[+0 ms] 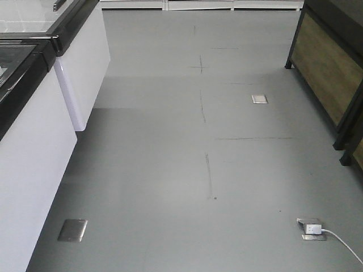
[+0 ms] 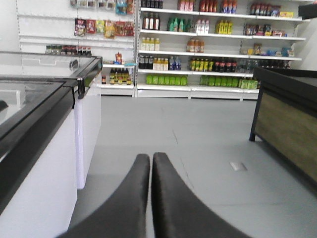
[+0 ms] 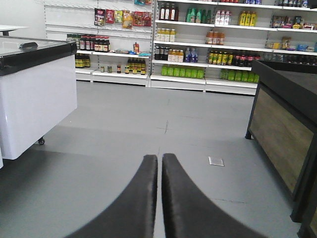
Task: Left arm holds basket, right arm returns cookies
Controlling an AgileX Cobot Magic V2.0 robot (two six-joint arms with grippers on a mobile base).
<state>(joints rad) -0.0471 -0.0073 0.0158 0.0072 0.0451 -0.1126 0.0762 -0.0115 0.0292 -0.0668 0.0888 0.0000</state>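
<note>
Left wrist-mounted view shows my left claw point(image 2: 151, 156) pressed together, holding nothing, over grey floor point(image 2: 198, 129); my right claw point(image 3: 160, 156) is the same, facing stocked shelves point(image 3: 208, 44). Basket and cookies: I cannot tell where.

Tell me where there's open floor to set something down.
The grey floor between the white freezer cabinets and the wood-panelled counter is bare. Skip the front right, where a plugged floor socket trails a white cable. The back-wall shelves are packed.
</note>
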